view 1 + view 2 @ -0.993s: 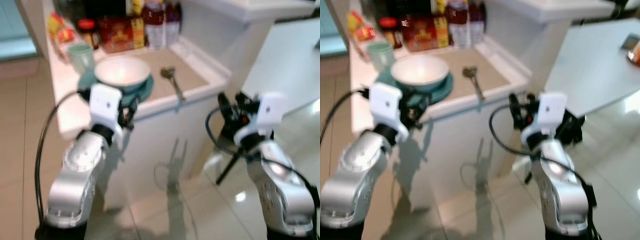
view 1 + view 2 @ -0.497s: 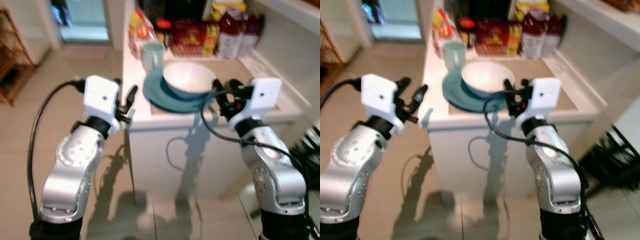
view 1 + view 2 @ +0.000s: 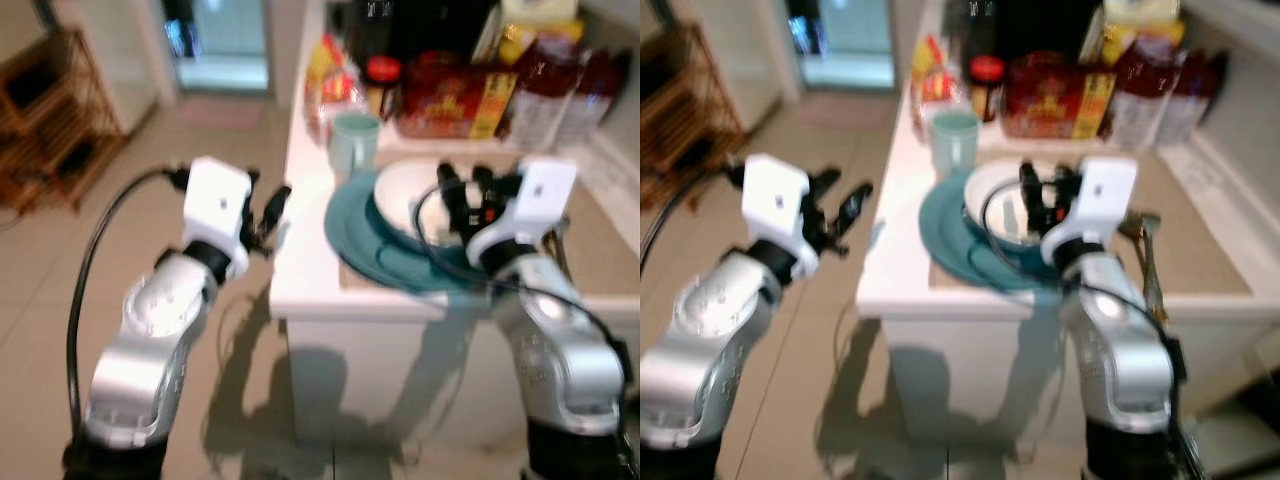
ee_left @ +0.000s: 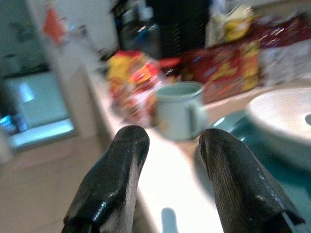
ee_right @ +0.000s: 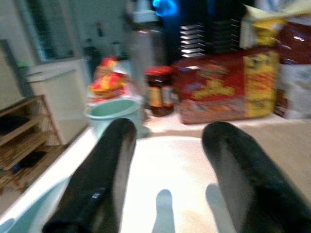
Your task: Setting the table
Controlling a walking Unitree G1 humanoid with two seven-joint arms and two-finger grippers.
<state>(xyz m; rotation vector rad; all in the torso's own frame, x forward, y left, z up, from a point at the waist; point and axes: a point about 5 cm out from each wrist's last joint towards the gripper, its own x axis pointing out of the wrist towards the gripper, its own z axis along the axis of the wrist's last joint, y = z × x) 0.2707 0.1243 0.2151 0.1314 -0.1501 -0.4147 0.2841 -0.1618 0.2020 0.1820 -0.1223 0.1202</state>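
Left wrist view: the left tool (image 4: 167, 165) is seen with its fingers spread and nothing held, raised just off the tabletop (image 3: 310, 270) corner; a pale green mug (image 4: 179, 115) is framed between them, further ahead. The right tool (image 3: 1042, 195) is likewise parted and empty, poised over the white bowl (image 3: 405, 200), which is seated on a teal plate (image 3: 350, 235) directly below. Red packets (image 3: 1050, 95) and bottles (image 3: 1145, 90) are ranged beyond.

The print on the red box (image 5: 223, 85) is too blurred to read.
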